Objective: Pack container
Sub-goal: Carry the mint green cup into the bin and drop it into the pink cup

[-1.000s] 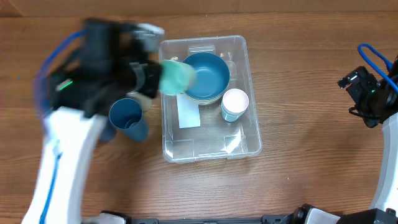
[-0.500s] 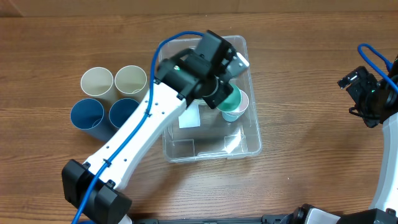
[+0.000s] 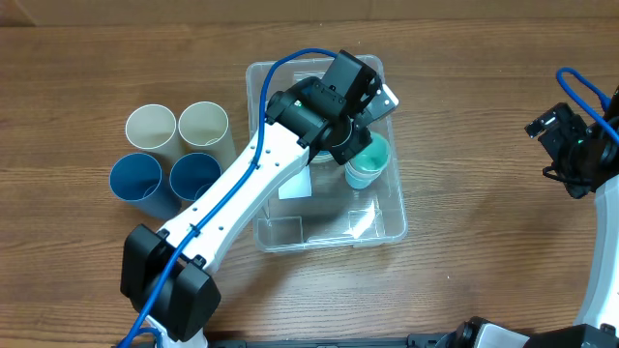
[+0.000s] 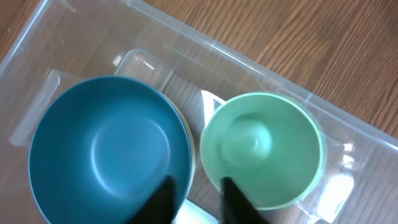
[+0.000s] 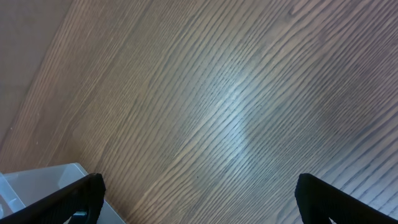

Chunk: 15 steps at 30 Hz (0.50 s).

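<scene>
The clear container (image 3: pixel 329 230) lies mid-table, its wall (image 4: pixel 186 37) also crossing the left wrist view. Inside it are a blue bowl (image 4: pixel 109 149) and a green cup (image 3: pixel 373 155) nested upright in a pale cup (image 3: pixel 360 180). My left gripper (image 3: pixel 354 147) hangs over the green cup (image 4: pixel 261 149), at its edge nearest the bowl. Its jaws (image 4: pixel 196 183) stand slightly apart, one finger over the bowl, the other over the cup's near rim, not pinching it. My right gripper (image 3: pixel 573 145) is far right, wide open (image 5: pixel 199 186) above bare wood.
Left of the container stand two cream cups (image 3: pixel 152 126) (image 3: pixel 204 123) and two blue cups (image 3: pixel 135 179) (image 3: pixel 193 177), all upright. The left arm crosses the container's left rim. A corner of the container (image 5: pixel 37 180) shows in the right wrist view.
My left arm swung right from beside the container to above it, carrying the green cup onto the pale cup. Its jaws have now parted. The right arm stayed still.
</scene>
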Each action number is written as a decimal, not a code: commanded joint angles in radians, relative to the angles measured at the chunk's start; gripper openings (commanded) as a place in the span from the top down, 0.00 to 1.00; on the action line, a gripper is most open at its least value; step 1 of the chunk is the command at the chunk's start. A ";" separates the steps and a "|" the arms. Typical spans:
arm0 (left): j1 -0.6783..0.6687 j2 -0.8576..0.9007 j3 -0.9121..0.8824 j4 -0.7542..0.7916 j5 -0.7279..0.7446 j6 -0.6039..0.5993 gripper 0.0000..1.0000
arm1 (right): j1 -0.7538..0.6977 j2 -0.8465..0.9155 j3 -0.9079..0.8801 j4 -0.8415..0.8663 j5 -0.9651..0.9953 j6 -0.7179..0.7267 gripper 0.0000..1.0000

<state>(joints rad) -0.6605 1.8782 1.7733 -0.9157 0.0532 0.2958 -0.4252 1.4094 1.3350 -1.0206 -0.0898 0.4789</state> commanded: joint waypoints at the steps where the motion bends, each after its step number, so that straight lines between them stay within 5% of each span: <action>1: -0.002 -0.003 0.026 -0.006 0.001 0.002 0.62 | -0.002 0.000 0.009 0.004 -0.002 0.009 0.00; 8: 0.021 -0.003 0.306 -0.280 -0.223 -0.146 0.47 | -0.002 0.000 0.009 0.004 -0.002 0.009 0.00; 11: 0.083 -0.003 0.463 -0.445 -0.328 -0.299 0.39 | -0.002 0.000 0.009 0.004 -0.002 0.009 0.00; 15: 0.253 -0.003 0.618 -0.644 -0.283 -0.407 0.32 | -0.002 0.000 0.009 0.004 -0.002 0.009 0.00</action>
<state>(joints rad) -0.5598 1.8801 2.2719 -1.4433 -0.1936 0.0532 -0.4248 1.4094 1.3350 -1.0206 -0.0898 0.4789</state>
